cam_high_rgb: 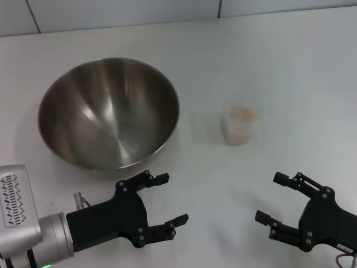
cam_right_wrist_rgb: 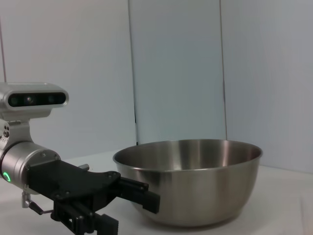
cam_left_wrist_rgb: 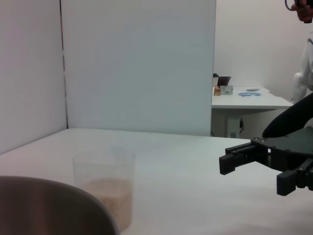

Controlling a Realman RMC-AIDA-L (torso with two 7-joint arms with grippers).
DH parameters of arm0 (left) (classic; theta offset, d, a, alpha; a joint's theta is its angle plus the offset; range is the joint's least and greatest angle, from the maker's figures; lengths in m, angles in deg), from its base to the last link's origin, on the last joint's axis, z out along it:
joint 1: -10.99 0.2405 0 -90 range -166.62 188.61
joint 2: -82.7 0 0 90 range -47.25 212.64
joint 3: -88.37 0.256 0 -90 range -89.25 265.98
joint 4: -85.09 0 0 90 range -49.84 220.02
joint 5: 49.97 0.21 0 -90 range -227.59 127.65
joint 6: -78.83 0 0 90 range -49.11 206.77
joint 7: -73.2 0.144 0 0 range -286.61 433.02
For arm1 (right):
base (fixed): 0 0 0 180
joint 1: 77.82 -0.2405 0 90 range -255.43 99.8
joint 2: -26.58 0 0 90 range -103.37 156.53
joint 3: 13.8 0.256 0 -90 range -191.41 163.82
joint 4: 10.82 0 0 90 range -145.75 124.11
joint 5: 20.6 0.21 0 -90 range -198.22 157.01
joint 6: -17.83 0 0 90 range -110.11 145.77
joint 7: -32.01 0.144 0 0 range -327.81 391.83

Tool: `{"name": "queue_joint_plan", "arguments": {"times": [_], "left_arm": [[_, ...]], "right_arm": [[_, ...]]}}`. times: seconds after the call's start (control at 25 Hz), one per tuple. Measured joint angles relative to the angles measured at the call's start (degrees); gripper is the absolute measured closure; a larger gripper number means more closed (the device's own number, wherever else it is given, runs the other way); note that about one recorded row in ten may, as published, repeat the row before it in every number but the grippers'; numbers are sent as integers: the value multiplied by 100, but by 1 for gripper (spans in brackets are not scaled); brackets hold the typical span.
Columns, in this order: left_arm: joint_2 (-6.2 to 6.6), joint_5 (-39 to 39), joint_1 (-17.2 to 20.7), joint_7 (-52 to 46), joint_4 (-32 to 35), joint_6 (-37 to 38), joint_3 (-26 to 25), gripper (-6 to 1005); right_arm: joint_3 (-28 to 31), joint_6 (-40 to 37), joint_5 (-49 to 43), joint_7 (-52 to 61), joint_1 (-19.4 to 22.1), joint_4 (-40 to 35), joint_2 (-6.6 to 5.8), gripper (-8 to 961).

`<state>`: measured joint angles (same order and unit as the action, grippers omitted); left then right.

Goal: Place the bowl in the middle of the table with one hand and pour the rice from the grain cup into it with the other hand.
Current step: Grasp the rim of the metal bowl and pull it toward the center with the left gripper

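The steel bowl (cam_high_rgb: 109,111) stands empty on the white table (cam_high_rgb: 279,67) at the left of the middle. The clear grain cup (cam_high_rgb: 240,124) with pale rice (cam_high_rgb: 241,114) in it stands upright to the bowl's right. My left gripper (cam_high_rgb: 164,199) is open and empty, low near the table's front, just in front of the bowl. My right gripper (cam_high_rgb: 275,197) is open and empty at the front right, in front of the cup. The left wrist view shows the cup (cam_left_wrist_rgb: 104,186), the bowl's rim (cam_left_wrist_rgb: 54,200) and the right gripper (cam_left_wrist_rgb: 266,166). The right wrist view shows the bowl (cam_right_wrist_rgb: 188,178) and the left gripper (cam_right_wrist_rgb: 132,205).
White partition walls (cam_left_wrist_rgb: 137,63) stand behind the table. A far desk (cam_left_wrist_rgb: 249,98) with small items shows beyond them. Bare tabletop lies between the bowl and the cup and to the right of the cup.
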<state>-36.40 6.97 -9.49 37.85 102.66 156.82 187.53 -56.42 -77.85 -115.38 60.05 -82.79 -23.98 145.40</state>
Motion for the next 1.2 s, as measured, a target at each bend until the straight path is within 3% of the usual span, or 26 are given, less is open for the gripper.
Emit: {"name": "queue_joint_plan", "arguments": {"times": [0.4,0.6,0.64,0.72,0.76,0.8,0.84,0.88,0.92,0.96,1.0,1.08,1.16,1.2], "left_arm": [[3,1,60,-10,35,58,29,187],[44,-22,252,-72,376,925,-311,202],[71,-38,421,-773,987,1311,-1050,205],[98,7,485,-1326,1409,1215,-1380,211],[145,273,647,-2308,2365,643,-1839,214],[145,273,647,-2308,2365,643,-1839,217],[152,757,820,-3114,3389,-203,-2086,220],[152,757,820,-3114,3389,-203,-2086,223],[141,1138,892,-3623,4002,-710,-2181,226],[133,2086,910,-4826,4969,-1621,-2286,229],[133,2086,910,-4826,4969,-1621,-2286,232],[158,3287,706,-6201,5588,-2200,-2399,238],[166,5201,102,-8045,5803,-2281,-2719,244],[166,5201,102,-8045,5803,-2281,-2719,247]], "right_arm": [[-4,0,-18,26,-22,-2,0,125],[-6,-1,-22,25,-21,-1,0,126],[-11,-3,-22,25,-21,0,0,126],[-13,-30,-23,24,-18,-1,0,127],[-5,-55,-24,25,-10,-2,0,127],[-5,-55,-24,25,-10,-2,0,127],[-2,-65,-24,24,-5,-2,0,127],[1,-69,-24,24,-3,-3,0,128],[0,-71,-24,24,-4,-3,0,128],[0,-72,-24,23,-4,-3,0,128],[0,-72,-24,23,-4,-3,0,128],[-1,-77,-24,23,-12,-3,0,129],[-6,-83,-24,23,-18,-3,0,129],[-6,-83,-24,23,-18,-3,0,130]]}}
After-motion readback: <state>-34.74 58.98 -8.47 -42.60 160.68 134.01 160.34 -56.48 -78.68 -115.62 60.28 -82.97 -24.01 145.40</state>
